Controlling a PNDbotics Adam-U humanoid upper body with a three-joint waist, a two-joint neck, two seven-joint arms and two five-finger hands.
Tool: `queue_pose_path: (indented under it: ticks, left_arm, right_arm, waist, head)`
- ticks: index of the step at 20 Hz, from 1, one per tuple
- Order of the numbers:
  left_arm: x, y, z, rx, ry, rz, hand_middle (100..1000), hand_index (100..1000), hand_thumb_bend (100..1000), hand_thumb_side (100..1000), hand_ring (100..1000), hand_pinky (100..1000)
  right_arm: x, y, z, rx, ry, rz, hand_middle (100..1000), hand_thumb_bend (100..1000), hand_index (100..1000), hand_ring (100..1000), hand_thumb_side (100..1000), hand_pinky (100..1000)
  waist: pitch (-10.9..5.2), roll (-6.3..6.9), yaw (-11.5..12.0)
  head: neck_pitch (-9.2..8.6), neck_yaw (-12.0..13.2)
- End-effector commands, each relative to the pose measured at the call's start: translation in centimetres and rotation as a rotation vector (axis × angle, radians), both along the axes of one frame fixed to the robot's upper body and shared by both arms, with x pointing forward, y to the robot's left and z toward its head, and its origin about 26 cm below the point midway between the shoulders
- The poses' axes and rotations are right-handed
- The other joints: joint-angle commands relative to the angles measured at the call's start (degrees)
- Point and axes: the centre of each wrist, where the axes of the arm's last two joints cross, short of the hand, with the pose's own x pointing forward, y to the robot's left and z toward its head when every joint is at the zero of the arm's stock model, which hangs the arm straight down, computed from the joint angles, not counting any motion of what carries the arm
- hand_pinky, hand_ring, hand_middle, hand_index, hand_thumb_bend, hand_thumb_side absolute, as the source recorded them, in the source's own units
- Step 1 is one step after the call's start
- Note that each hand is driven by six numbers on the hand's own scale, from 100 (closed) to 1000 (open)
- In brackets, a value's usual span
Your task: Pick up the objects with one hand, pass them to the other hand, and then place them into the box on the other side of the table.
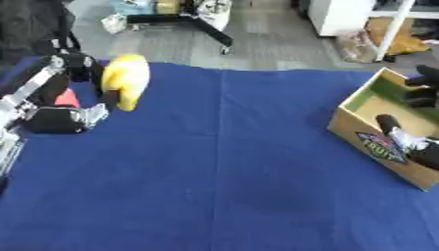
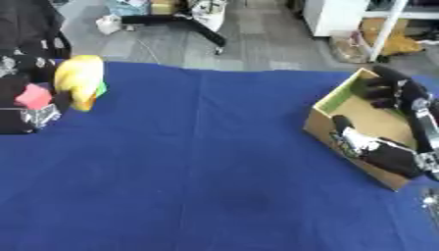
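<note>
My left hand (image 1: 84,67) is shut on a yellow object (image 1: 126,81), holding it above the far left part of the blue table (image 1: 223,162). A small green bit (image 2: 101,89) shows at the object's edge. The open cardboard box (image 2: 343,105) stands at the table's right side. My right hand (image 2: 381,89) hovers over the box's far end, its arm coming in from the right edge. Its pose is blurred. A dark and white shape (image 2: 369,147) lies along the box's near wall.
A pink-red block (image 2: 34,96) sits at the left edge beside a black and silvery thing (image 1: 56,120). Beyond the table's far edge are grey floor, a stand's legs (image 1: 210,29) and shelving (image 2: 386,24).
</note>
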Motion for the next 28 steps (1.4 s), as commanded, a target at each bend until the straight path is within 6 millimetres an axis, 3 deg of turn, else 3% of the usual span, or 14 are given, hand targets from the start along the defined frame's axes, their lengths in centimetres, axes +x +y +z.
queue_pose_path:
  ticks: [1, 8, 20, 28]
  left_arm:
    - [-0.1, -1.4, 1.1, 0.004, -0.009, -0.095, 326, 429, 186, 238, 396, 518]
    - [-0.1, -3.7, 1.4, 0.011, 0.02, -0.225, 322, 426, 184, 235, 395, 519]
    - [0.3, -5.1, 0.6, 0.132, 0.037, -0.283, 318, 422, 179, 242, 395, 523]
    - [1.0, -5.7, 0.2, 0.232, 0.007, -0.275, 319, 426, 174, 248, 397, 528]
  right_arm:
    - [-0.3, 0.8, 2.8, -0.087, -0.067, 0.088, 756, 427, 915, 740, 339, 715]
    - [0.1, 2.6, 5.6, -0.199, -0.13, 0.215, 766, 428, 912, 754, 336, 734]
    - [0.2, 4.0, 6.9, -0.294, -0.15, 0.303, 791, 490, 919, 790, 361, 782]
    - [0.2, 5.2, 8.0, -0.347, -0.189, 0.345, 800, 483, 918, 816, 369, 834]
  waist:
    - [-1.57, -0.75, 0.0]
    - [-1.68, -0.95, 0.1]
    - [-1.78, -1.12, 0.1]
    - [-1.81, -1.18, 0.1]
  head:
    - [-0.44, -0.1]
    - [-0.34, 0.2]
    - [-0.51, 0.6]
    - [-0.22, 0.9]
